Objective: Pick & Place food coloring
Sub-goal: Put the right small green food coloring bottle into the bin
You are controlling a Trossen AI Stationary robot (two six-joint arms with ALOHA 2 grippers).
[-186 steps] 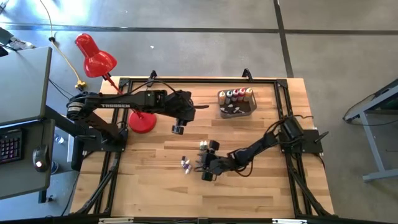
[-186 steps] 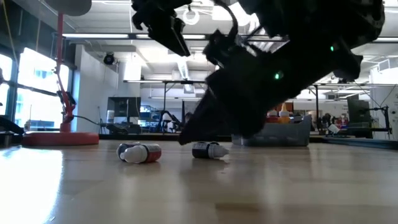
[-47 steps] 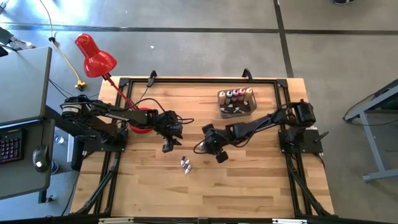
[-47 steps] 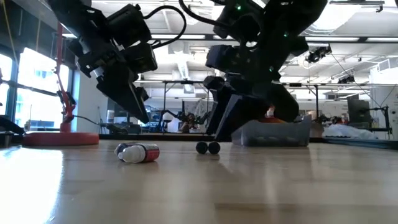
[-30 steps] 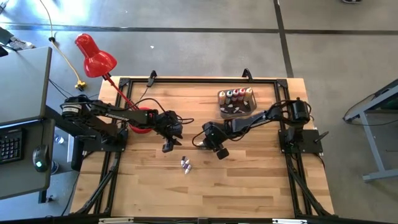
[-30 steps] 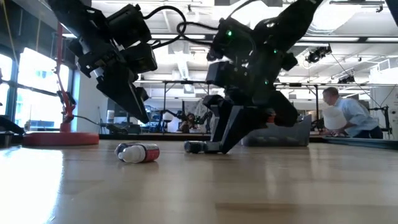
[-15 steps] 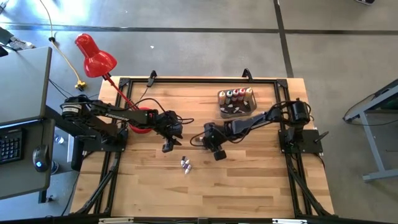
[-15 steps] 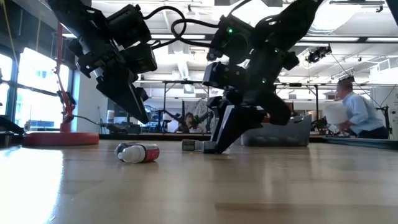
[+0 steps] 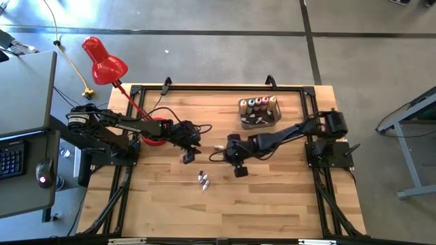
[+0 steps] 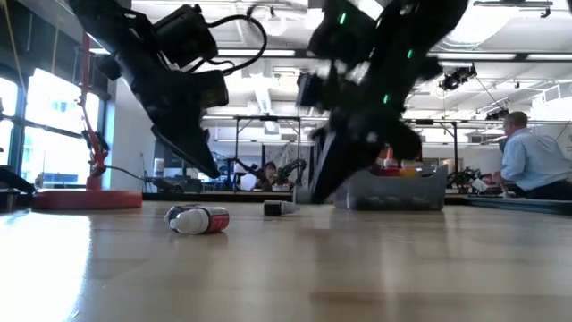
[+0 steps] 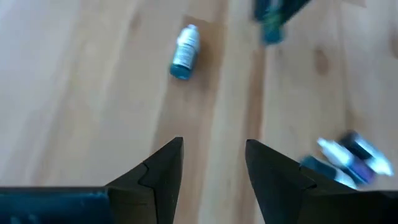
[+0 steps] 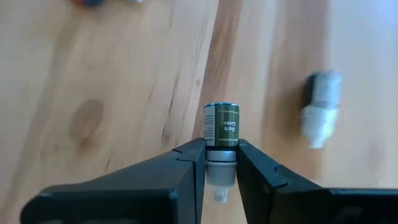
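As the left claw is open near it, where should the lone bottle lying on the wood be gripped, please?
Take the lone bottle across its round body, between white cap and base, from above, with the left claw straddling its long axis. It lies flat on its side; its tapered cap may slip. The right claw holds a dark green bottle.

Both arms low over mid-table, right claw [image 12: 221, 163] clamped, left claw [image 11: 213, 163] parted.

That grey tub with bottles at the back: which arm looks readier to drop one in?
The right. Its gripper is shut on a small dark green bottle, nearer the grey tub. The left gripper is open and empty.
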